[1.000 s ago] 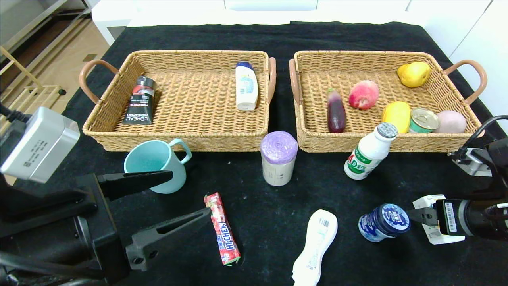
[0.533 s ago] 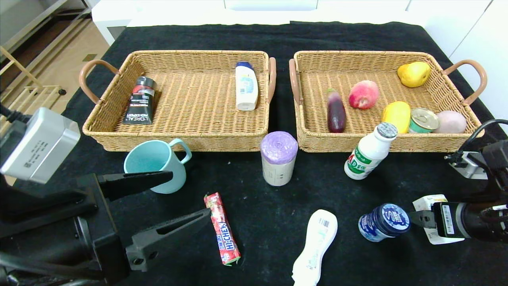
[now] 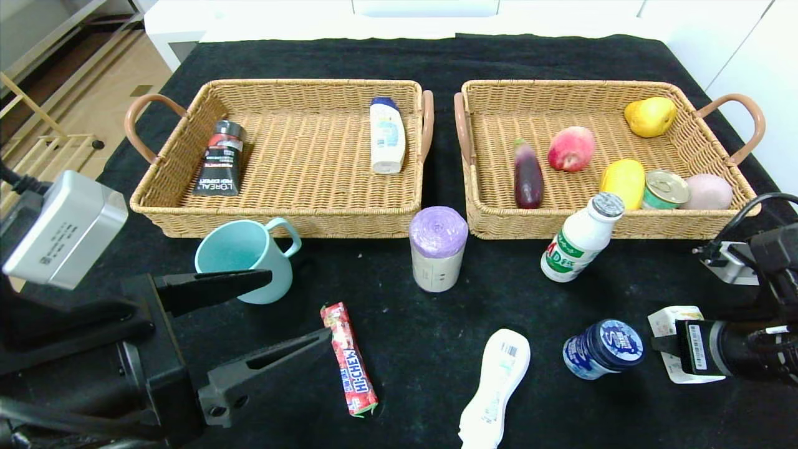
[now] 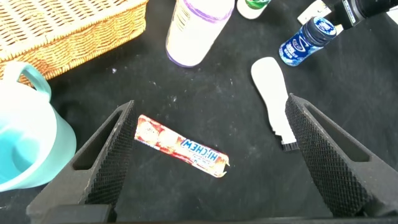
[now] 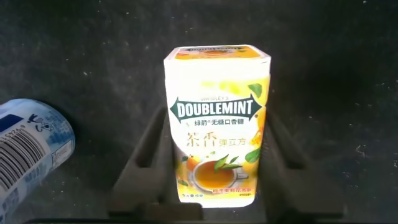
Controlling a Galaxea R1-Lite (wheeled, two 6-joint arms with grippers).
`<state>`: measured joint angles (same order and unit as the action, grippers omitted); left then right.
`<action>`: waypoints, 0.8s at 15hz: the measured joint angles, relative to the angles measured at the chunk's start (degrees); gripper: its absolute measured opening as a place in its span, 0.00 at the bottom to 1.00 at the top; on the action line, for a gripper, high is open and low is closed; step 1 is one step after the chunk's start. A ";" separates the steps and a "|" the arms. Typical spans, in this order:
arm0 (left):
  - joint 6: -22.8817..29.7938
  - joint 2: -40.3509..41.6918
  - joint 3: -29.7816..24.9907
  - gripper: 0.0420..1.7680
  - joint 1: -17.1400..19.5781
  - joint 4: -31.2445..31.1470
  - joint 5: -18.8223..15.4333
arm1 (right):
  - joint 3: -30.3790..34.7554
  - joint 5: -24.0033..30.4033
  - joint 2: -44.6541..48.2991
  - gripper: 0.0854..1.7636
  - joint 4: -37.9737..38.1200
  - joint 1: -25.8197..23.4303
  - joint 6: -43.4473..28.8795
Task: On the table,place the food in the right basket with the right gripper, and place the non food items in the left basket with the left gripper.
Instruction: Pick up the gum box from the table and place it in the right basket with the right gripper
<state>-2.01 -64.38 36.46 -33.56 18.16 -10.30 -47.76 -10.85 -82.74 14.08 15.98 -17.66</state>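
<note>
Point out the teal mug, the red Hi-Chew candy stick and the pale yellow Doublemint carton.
teal mug (image 3: 240, 259), head view, inner wall
red Hi-Chew candy stick (image 3: 349, 360), head view, wrapper middle
pale yellow Doublemint carton (image 5: 216, 121), right wrist view, front label

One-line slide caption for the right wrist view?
Right gripper closed around a yellow Doublemint carton on the black table, blue-lidded jar beside it.
</note>
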 joint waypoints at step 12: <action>-0.10 -0.06 -0.35 0.97 -0.04 0.02 0.16 | 0.68 0.40 0.96 0.43 0.13 -0.02 0.09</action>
<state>-2.11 -64.44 36.11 -33.60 18.19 -10.14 -47.08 -10.45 -81.77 14.21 15.96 -17.58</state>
